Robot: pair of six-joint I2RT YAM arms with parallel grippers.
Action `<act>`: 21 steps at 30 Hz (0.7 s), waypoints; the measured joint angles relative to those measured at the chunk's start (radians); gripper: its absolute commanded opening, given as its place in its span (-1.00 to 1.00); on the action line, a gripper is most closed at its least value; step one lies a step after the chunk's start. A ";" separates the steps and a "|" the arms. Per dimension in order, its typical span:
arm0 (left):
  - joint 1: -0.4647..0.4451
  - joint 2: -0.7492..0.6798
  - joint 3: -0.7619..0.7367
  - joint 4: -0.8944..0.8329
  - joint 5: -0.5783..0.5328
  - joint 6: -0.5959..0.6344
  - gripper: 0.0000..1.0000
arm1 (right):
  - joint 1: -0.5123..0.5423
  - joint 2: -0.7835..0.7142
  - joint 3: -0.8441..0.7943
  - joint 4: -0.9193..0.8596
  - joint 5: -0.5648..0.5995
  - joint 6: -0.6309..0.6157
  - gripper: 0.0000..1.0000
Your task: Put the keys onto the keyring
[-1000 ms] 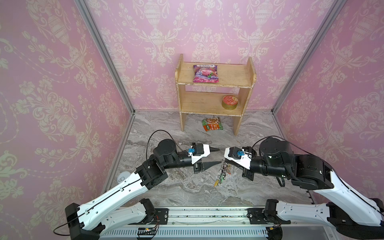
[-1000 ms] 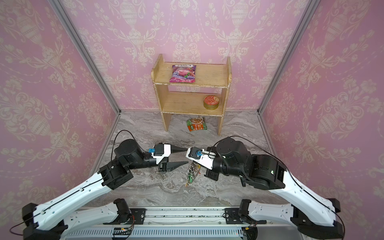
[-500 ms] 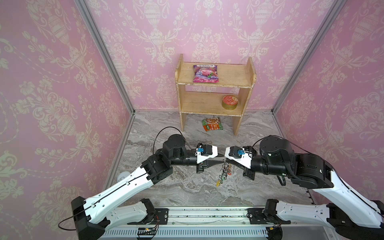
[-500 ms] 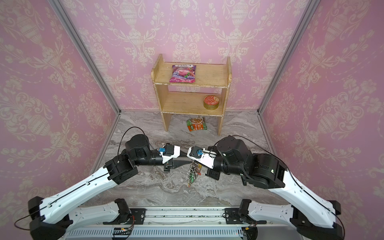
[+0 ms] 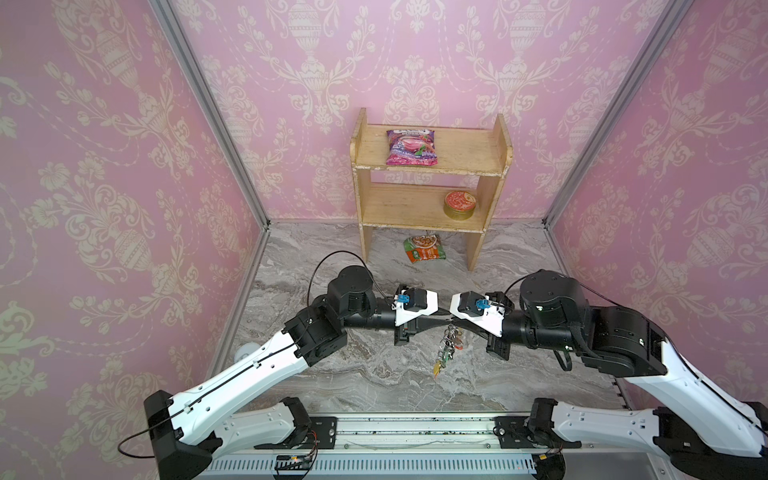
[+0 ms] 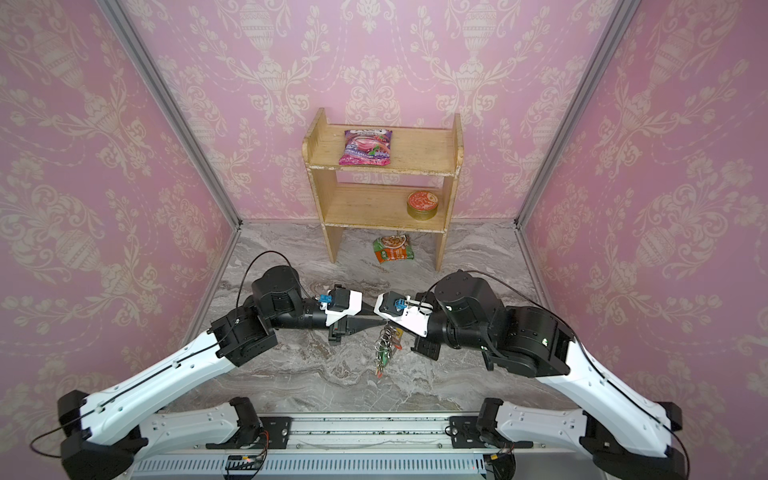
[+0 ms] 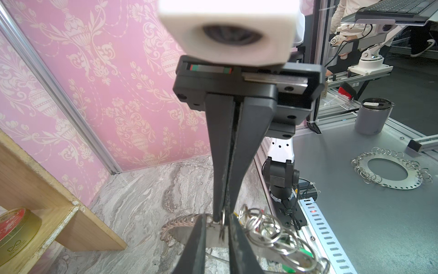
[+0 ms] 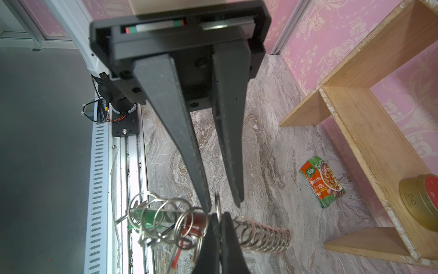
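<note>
Metal keyring [image 8: 260,233] x1, pinched tight in right tool [image 8: 220,214] | left tool [image 7: 219,223] moved in tip-to-tip, jaws narrowed around one loop | 3 tagged keys [image 5: 442,359] dangling underneath

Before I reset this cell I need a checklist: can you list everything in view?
keyring: one, grey band edged with silver loops, hanging between the grippers
keys: number unclear, silver with green, yellow and orange-red tags, dangling off the keyring
shelf: one, wooden, against the back wall
snack bag: one, pink, top shelf
tin: one, gold with red lid, lower shelf
packet: one, green and orange, on the table under the shelf
table: one, grey marble, under everything
second ring: one, silver with loops, on the grey bench beyond the table
mug: one, grey, same bench
left gripper: one, black, fingers slightly apart around a loop
right gripper: one, black, shut on the keyring
</note>
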 measured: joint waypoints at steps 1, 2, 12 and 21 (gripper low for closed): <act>-0.002 0.002 0.000 -0.001 0.000 0.001 -0.61 | 0.000 0.000 0.000 -0.001 -0.002 0.000 -1.00; -0.004 0.003 0.000 -0.002 0.000 0.003 -0.63 | 0.000 0.000 0.000 -0.001 -0.003 0.000 -1.00; -0.014 0.007 0.006 -0.018 -0.005 0.025 -0.93 | 0.000 -0.007 0.000 -0.004 -0.007 0.000 -1.00; -0.028 0.007 0.008 -0.015 -0.008 0.042 -1.00 | 0.000 -0.016 -0.001 -0.009 -0.018 0.000 -1.00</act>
